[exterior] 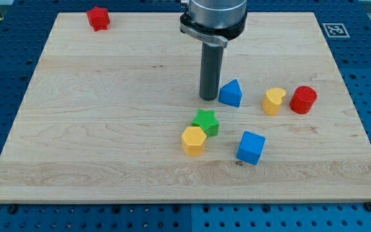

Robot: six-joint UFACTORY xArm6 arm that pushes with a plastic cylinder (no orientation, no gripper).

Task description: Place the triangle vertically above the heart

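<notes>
Camera view shows our rod with no pincer to open or close; my tip (209, 98) rests on the wooden board (108, 129), just left of the blue triangle (231, 93). We see the yellow heart (274, 101) near the triangle's right, beside a red cylinder (303, 100).

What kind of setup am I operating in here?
Likely a robotics lab bench: a wooden board on a blue perforated table, a printed marker tag, and small blocks such as the blue triangle beside my tip.
</notes>
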